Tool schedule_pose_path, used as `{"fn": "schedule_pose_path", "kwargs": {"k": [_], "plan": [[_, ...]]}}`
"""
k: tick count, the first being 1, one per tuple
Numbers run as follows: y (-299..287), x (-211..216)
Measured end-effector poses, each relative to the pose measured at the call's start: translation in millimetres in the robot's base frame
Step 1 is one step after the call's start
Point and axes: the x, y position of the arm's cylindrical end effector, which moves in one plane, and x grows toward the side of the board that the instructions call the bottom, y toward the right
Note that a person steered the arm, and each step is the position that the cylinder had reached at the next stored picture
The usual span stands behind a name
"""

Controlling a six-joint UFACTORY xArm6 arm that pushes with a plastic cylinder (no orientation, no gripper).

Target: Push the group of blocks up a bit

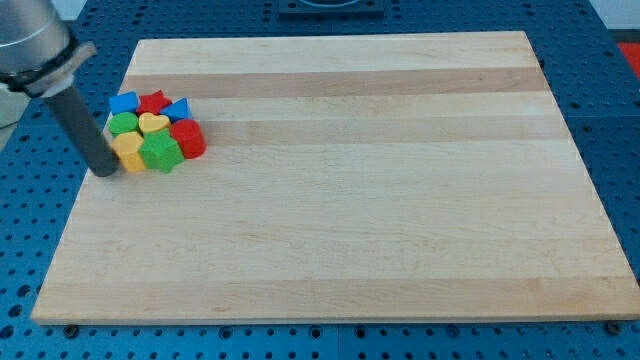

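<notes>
Clustered blocks (155,130) touch my tip's (104,172) right.

- A pale wooden board (340,200) lies on a blue perforated bench (620,120) and fills most of the view.
- Its grain runs in long bands from the view's left to the view's right.
- Eight small blocks sit in one tight cluster near the board's upper left corner, touching one another.
- Top row: a blue block (124,103), a red star (152,101), a second blue block (179,109).
- Middle row: a green block (123,123), a yellow heart (153,123), a red block (188,138) (shape unclear).
- Bottom row: a yellow block (130,153) and a green star (160,152).
- My tip (103,172) rests on the board, just left of the yellow block.
</notes>
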Motion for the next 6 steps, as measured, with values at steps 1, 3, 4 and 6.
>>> {"fn": "schedule_pose_path", "kwargs": {"k": [1,3,4,6], "plan": [[34.4,0.0],[82.6,-1.3],[60.7,5.9],[5.8,-3.4]]}}
